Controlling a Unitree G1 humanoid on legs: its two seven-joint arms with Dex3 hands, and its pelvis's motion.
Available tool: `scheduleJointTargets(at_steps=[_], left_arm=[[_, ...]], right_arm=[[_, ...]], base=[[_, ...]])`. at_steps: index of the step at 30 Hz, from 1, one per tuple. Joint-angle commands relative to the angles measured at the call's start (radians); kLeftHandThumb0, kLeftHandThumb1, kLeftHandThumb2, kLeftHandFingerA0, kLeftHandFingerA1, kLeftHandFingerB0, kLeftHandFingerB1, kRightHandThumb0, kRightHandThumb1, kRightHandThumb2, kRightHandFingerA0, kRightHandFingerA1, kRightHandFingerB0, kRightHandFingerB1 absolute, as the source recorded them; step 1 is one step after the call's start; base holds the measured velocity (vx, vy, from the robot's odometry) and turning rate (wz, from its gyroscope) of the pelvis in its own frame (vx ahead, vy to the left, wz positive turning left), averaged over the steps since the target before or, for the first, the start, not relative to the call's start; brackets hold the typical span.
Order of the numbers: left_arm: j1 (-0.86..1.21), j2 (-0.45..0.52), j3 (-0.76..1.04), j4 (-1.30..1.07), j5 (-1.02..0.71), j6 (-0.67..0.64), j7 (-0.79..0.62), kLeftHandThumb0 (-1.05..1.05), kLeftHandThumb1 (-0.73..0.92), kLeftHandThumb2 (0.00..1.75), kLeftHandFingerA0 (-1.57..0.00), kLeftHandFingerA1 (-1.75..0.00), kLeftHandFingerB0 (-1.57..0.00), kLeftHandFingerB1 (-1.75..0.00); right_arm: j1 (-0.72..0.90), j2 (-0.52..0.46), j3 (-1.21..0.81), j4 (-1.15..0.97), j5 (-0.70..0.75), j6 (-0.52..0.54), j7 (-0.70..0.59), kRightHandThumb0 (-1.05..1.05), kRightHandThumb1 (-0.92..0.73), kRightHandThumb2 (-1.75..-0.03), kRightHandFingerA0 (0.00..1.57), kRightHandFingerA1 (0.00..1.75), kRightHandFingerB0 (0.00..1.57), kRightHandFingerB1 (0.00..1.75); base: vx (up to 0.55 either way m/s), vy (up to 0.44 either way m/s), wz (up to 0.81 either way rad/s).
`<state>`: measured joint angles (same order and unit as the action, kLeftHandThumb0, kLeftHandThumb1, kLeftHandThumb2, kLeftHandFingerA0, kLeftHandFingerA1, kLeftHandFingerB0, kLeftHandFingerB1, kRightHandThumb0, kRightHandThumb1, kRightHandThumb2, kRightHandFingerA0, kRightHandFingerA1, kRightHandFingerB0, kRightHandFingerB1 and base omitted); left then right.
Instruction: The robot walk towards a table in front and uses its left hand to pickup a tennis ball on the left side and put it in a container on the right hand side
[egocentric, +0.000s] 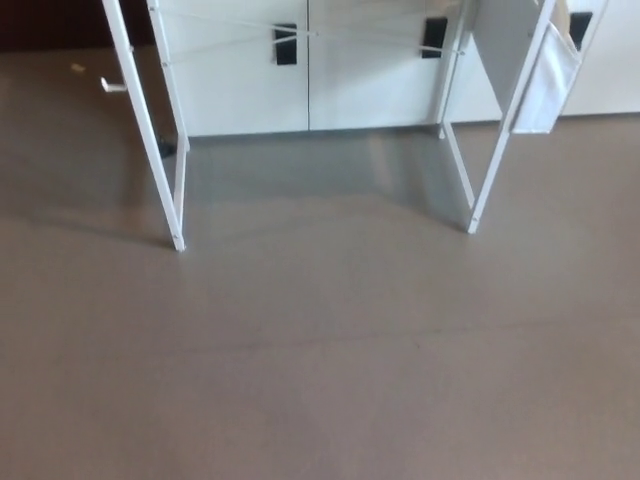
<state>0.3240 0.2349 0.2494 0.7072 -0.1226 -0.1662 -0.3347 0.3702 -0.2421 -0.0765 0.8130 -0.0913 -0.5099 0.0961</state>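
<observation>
Tennis ball and container are out of view, no hand shows so its fingers cannot be judged, and thin white metal table legs (178, 228) stand ahead on grey-brown floor (320, 360), leaving approach, pickup and placing undone.

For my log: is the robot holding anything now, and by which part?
It cannot be told. No robot hand is in view; only the floor, table legs and cabinets show.

Head camera, sole view I have: pitched down at grey floor (320, 380), facing white table legs (148, 140) and cabinets (240, 90) beyond.
</observation>
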Motion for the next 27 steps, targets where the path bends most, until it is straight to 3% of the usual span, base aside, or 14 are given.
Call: scheduleJointTargets(at_steps=[1, 9, 17, 27], left_arm=[[-0.003, 0.009, -0.001, -0.009, -0.005, -0.017, 0.002, 0.02, 0.52, 0.57, -0.53, -0.50, -0.34, -0.41], [-0.020, 0.011, -0.003, 0.000, -0.002, -0.017, 0.011, 0.00, 0.52, 0.55, -0.55, -0.49, -0.37, -0.41], [-0.006, 0.014, -0.009, -0.025, 0.000, -0.015, 0.011, 0.01, 0.52, 0.56, -0.54, -0.50, -0.35, -0.42], [0.000, 0.016, -0.007, -0.031, -0.007, -0.007, 0.009, -0.03, 0.51, 0.56, -0.53, -0.51, -0.35, -0.42]], right_arm=[[-0.010, -0.012, -0.011, 0.009, 0.011, -0.022, -0.010, -0.29, -0.45, -0.61, 0.57, 0.48, 0.36, 0.40], [0.000, -0.009, -0.011, -0.030, 0.015, -0.013, 0.000, -0.31, -0.45, -0.62, 0.56, 0.48, 0.35, 0.41], [-0.001, -0.006, -0.014, -0.018, 0.019, -0.033, 0.003, -0.32, -0.44, -0.63, 0.56, 0.50, 0.35, 0.42], [0.013, -0.007, -0.012, -0.034, 0.007, -0.014, -0.009, -0.31, -0.45, -0.62, 0.56, 0.48, 0.35, 0.41]], base=[[0.32, -0.128, 0.59], [0.28, -0.031, 0.04], [0.34, 0.207, -0.40], [0.32, 0.034, 0.09]])
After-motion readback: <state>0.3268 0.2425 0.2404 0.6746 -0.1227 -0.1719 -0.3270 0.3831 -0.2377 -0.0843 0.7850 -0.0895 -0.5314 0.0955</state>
